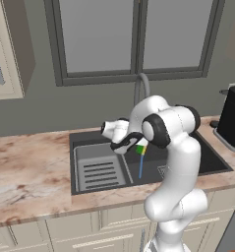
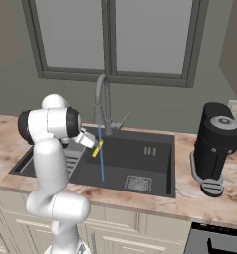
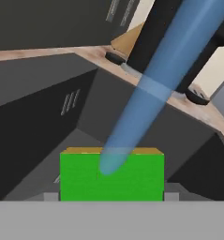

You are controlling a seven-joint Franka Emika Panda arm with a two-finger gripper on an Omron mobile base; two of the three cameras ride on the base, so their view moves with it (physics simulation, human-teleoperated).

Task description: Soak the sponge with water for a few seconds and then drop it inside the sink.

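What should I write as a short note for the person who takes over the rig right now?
Hand: shut on the sponge, held above the sink.
Water: running from the faucet, and the stream meets the sponge's green face.
Done: sponge picked up and brought under the stream; soaking is under way.
Left: hold for a few seconds, then open the hand and let the sponge drop into the basin.

Pink-veined marble-look counter [image 1: 25,167], smooth, faintly glossy. Dark-grey rectangular sink basin [image 2: 140,161], matt. Curved grey faucet [image 2: 104,101], dull metal. Bright-green block sponge [image 3: 111,176], flat matt.
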